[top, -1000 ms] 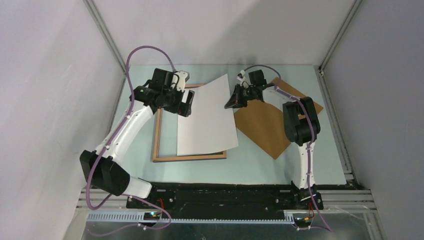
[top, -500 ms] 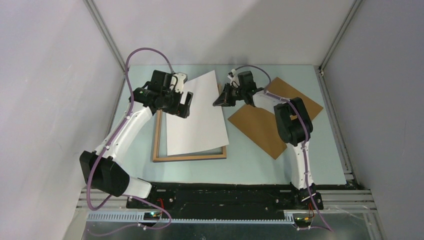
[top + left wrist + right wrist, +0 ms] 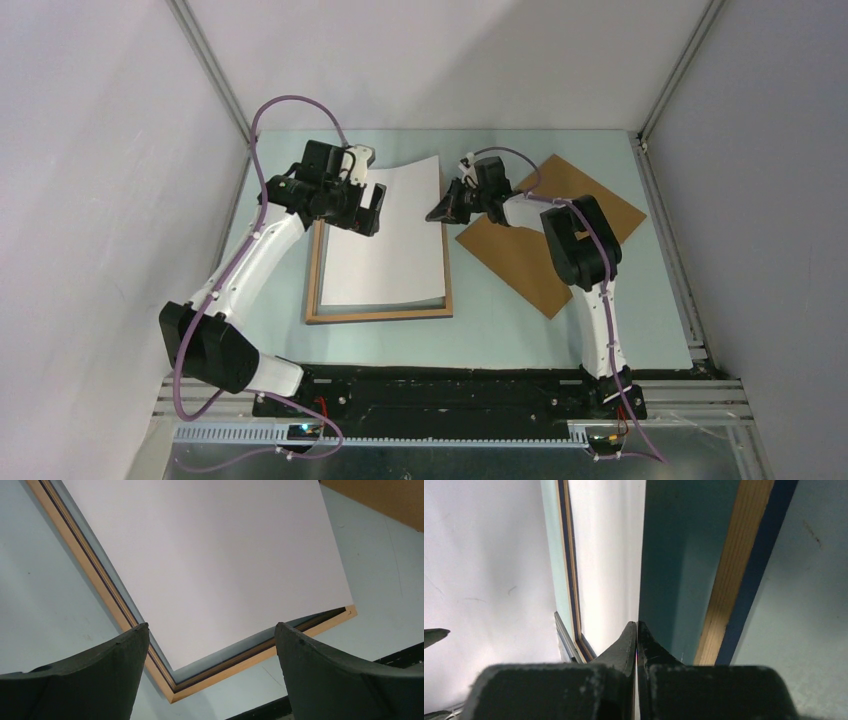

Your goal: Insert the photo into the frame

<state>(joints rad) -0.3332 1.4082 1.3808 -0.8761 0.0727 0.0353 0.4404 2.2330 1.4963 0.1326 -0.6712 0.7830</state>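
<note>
The photo [image 3: 385,240] shows its plain white reverse and lies inside the rails of the wood-brown frame [image 3: 378,314], with its far right corner lifted. My right gripper [image 3: 437,212] is shut on that raised edge; in the right wrist view the sheet [image 3: 606,555] runs edge-on into the closed gripper [image 3: 637,625], beside a frame rail [image 3: 734,570]. My left gripper [image 3: 365,208] hovers open over the far left of the photo. Its wrist view looks down past the gripper [image 3: 211,626] on the white sheet [image 3: 210,555] and the frame's near corner [image 3: 172,692].
A solid brown backing board [image 3: 545,245] lies flat on the pale green table [image 3: 520,330], to the right of the frame and under my right arm. Grey walls and metal rails [image 3: 215,75] close the table in on three sides.
My right gripper has carried the photo's far edge left and down, so the sheet has swung from skewed across the frame to lined up inside its rails. The left gripper has stayed put.
</note>
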